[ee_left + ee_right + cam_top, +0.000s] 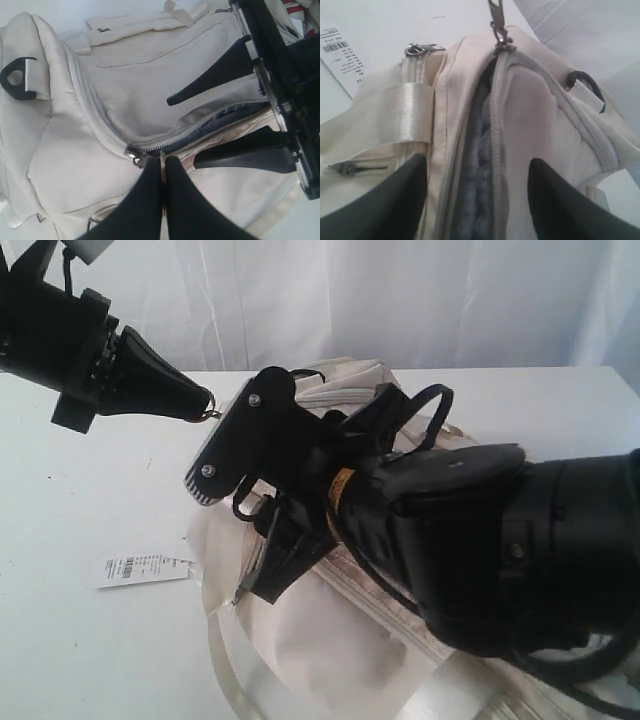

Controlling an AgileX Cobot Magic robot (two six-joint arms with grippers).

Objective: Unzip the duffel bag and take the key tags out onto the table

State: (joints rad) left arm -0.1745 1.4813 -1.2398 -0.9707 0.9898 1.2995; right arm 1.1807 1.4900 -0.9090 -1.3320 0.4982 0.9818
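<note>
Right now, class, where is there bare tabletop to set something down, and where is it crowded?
Bare: the near left of the white tabletop, bordered by the barcoded paper label and the cream fabric duffel bag; the right strip behind it. Crowded: over the bag, where the left end effector pinches the metal zip pull and the right end effector hovers open.

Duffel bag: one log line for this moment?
duffel bag partly unzipped | left gripper shut on zipper pull | right gripper open over bag | key tags unseen
</note>
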